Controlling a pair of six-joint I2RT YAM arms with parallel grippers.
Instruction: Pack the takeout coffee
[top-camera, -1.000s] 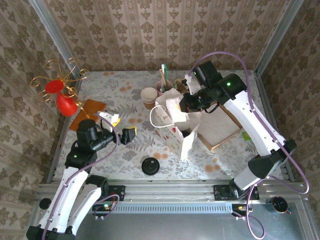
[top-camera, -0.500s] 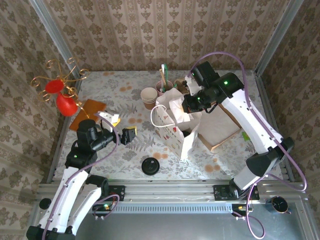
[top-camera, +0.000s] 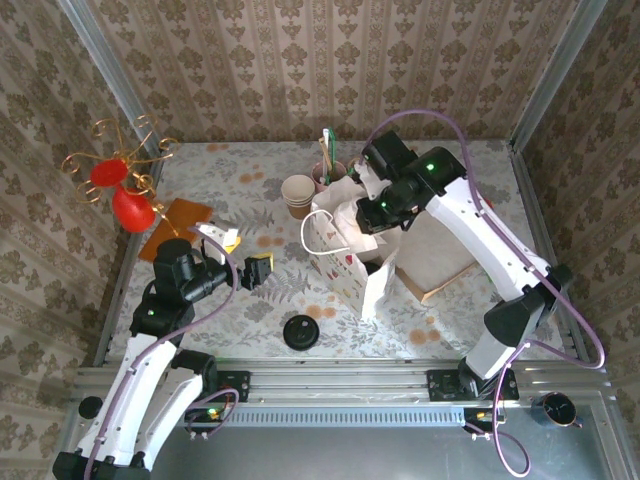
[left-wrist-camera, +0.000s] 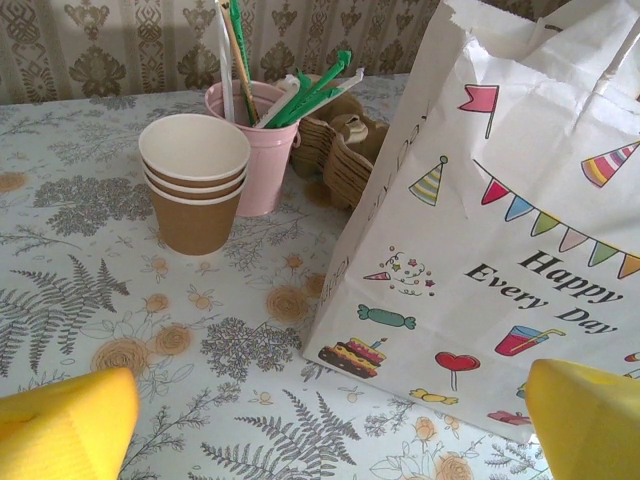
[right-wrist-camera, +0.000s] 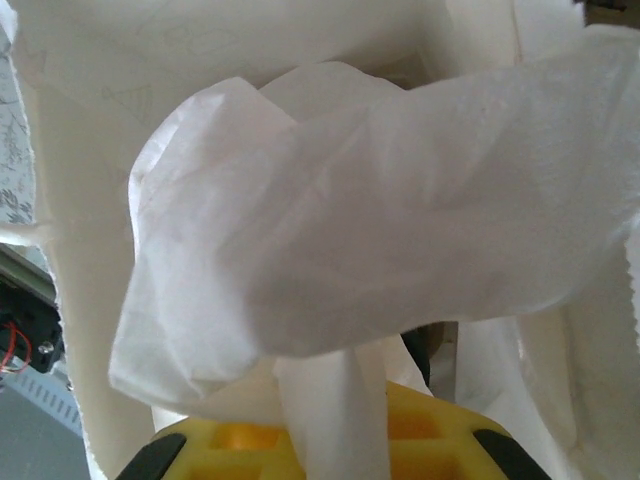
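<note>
The white paper bag (top-camera: 345, 250) printed "Happy Every Day" (left-wrist-camera: 500, 200) stands upright mid-table. My right gripper (top-camera: 362, 214) reaches into its open mouth. In the right wrist view a crumpled white napkin (right-wrist-camera: 370, 230) hangs inside the bag, with a strip of it pinched between the yellow fingers of my right gripper (right-wrist-camera: 335, 425). A dark sliver shows under the napkin; I cannot tell what it is. The takeout coffee is hidden. My left gripper (top-camera: 255, 270) hovers left of the bag, open and holding nothing (left-wrist-camera: 330, 420), its yellow fingers (left-wrist-camera: 70, 425) wide apart.
A stack of lidless beige cups (top-camera: 298, 195) (left-wrist-camera: 195, 180) and a pink cup of straws (top-camera: 328, 170) (left-wrist-camera: 255, 130) stand behind the bag. A lone black lid (top-camera: 300, 331) lies near the front. Flat brown paper (top-camera: 440, 255) lies right, a red ornament (top-camera: 125, 195) left.
My right gripper has turned a little and gone further down into the bag's mouth with the napkin. The left arm has not moved.
</note>
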